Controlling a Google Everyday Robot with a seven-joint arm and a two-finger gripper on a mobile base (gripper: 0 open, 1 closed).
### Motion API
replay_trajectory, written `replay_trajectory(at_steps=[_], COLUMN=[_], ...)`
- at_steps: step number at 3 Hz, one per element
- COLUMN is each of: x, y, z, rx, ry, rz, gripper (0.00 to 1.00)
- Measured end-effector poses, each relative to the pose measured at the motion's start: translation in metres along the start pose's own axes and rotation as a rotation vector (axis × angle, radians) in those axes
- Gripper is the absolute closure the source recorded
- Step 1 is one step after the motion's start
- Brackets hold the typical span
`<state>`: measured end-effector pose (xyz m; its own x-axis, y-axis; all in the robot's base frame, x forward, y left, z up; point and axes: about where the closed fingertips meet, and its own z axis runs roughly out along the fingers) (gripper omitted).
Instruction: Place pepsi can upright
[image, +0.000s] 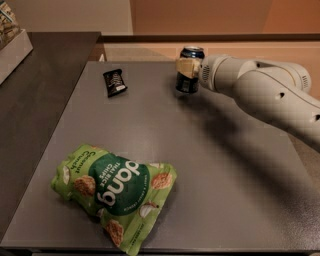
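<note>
The pepsi can is dark blue with a silver top and stands upright at the far side of the grey table, its base at or just above the surface. My gripper reaches in from the right on the white arm. It is shut on the can's upper half, and a tan finger lies across the can's front.
A small black snack wrapper lies at the far left of the table. A green bag of Dang rice chips lies at the near left. A dark counter runs along the left, with a white box on it.
</note>
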<state>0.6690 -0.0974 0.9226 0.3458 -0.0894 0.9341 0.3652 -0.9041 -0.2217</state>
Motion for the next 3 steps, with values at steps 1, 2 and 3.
replay_trajectory(at_steps=[1, 2, 3], x=[-0.007, -0.015, -0.017], y=[-0.005, -0.003, 0.002], z=[0.012, 0.022, 0.024], rx=[0.042, 0.064, 0.068], ry=[0.034, 0.057, 0.108], rz=[-0.099, -0.166, -0.196], gripper=[1.0, 1.0, 0.83])
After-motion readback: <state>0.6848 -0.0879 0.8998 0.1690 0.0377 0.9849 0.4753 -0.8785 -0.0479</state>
